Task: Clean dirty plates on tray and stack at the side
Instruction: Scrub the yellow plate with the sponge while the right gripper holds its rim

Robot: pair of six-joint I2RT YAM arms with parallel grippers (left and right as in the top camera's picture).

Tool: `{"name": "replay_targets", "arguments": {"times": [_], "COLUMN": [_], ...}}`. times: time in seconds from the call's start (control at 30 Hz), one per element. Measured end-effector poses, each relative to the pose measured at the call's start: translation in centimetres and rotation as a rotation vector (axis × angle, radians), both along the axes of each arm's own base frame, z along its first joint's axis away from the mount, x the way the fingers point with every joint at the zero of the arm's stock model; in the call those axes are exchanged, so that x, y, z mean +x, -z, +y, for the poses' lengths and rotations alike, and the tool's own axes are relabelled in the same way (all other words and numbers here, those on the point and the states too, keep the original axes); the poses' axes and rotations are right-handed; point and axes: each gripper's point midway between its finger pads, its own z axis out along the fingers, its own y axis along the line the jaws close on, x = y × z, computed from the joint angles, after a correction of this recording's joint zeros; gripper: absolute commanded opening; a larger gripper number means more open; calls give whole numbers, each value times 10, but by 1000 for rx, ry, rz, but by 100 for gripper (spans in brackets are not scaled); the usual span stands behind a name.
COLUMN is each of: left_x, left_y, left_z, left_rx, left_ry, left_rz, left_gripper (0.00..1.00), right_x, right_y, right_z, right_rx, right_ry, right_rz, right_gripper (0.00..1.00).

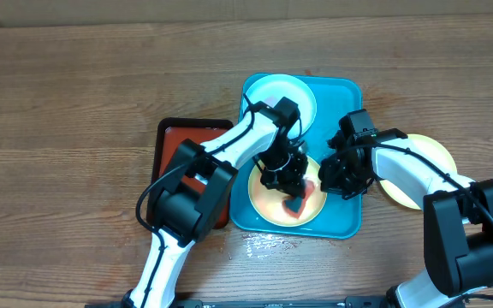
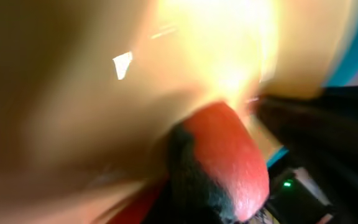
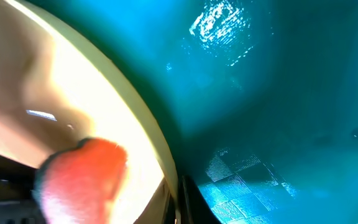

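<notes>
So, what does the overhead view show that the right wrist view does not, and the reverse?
Only overhead: the left arm, the right arm, the red tray, a mint-rimmed plate in the teal tray, another plate on the table. Only right wrist: glints on the tray floor, close up. Both: the teal tray, the yellow-green-rimmed plate, the red sponge.

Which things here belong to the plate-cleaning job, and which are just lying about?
Job in hand:
teal tray
mint-rimmed plate
yellow-rimmed plate on the tray
yellow-rimmed plate beside the tray
red sponge

Lying about:
black-rimmed red tray
</notes>
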Motion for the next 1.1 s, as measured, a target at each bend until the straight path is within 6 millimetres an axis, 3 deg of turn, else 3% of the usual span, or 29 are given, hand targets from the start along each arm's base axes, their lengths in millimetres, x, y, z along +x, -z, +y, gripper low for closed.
{"name": "replay_targets", "arguments": {"times": [0.17,0.27,0.47,0.53,0.8,0.9,0.93,0.97,1.1], "left_x": [-1,8,49,64,90,96,94,87,68], "left_y": [2,3,0,-2,-2,-5,-7,-10,-7], "left_z": [35,52,98,103,79,53,34,15,-13], "left_rx": [151,240,432,452,427,323,238,153,16], "left_ry": [-15,-33,-81,-94,-75,-84,-83,-73,-51], "left_rz": [11,-37,-231,-299,-477,-508,-498,-468,-364], "left_gripper": [4,4,4,4,4,4,4,4,4], "right_x": [0,0,0,1,1,1,1,1,1], "right_y": [0,0,0,-1,0,0,0,0,0], "right_z": [1,4,4,5,4,4,4,4,4], "right_rx": [4,9,9,13,6,5,5,5,5], "right_ry": [-3,-11,-11,-10,3,5,6,6,7], "right_rz": [-1,-3,-3,-8,-6,-5,-5,-4,-4], "right_gripper": [4,4,4,4,4,4,4,4,4]}}
